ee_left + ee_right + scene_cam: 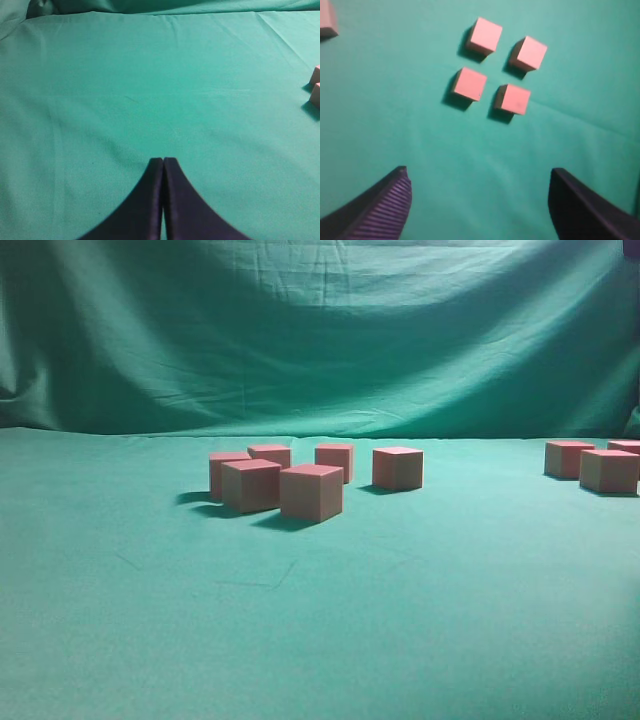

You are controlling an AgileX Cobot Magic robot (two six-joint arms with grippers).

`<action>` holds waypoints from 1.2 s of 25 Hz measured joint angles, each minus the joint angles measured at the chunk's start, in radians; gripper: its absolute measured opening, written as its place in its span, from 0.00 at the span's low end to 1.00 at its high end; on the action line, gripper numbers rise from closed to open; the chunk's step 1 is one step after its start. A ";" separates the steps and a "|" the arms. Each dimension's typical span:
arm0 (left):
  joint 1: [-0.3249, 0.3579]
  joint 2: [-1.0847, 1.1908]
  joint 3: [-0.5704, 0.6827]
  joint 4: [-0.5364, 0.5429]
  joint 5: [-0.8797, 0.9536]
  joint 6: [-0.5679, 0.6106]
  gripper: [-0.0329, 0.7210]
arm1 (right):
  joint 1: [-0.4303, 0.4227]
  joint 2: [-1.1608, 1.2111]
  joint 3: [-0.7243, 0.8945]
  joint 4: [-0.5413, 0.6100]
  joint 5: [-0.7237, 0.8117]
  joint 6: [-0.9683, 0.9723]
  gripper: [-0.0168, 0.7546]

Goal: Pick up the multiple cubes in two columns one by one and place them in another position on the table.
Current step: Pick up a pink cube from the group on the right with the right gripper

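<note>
Bare green table [300, 640] up front, cubes [311, 491] waiting beyond it, nobody holding anything.

Closest to the exterior camera lies smooth green cloth with faint creases, and behind it six pink-topped, tan-sided cubes sit bunched left of centre, with three more at the far right edge [608, 470] — likely one cluster is the source and the other the drop-off, though which is which cannot be told here. From above, the right gripper [477, 205] hangs with its ribbed dark fingers [385, 207] spread wide and nothing between them, four cubes [469, 84] laid out two by two on the cloth below, a fifth at the top-left corner. That stance looks like a line-up for a descent. The left gripper [163, 165] has its jaws pressed together over empty cloth, parked out of the way. Sharp-edged, matte, rigid blocks: easy pinching.
</note>
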 joint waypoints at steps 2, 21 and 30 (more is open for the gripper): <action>0.000 0.000 0.000 0.000 0.000 0.000 0.04 | -0.056 0.000 0.077 0.078 -0.100 0.003 0.74; 0.000 0.000 0.000 0.000 0.000 0.000 0.04 | -0.101 0.209 0.167 0.095 -0.476 0.178 0.74; 0.000 0.000 0.000 0.000 0.000 0.000 0.04 | -0.117 0.293 0.167 0.065 -0.539 0.217 0.74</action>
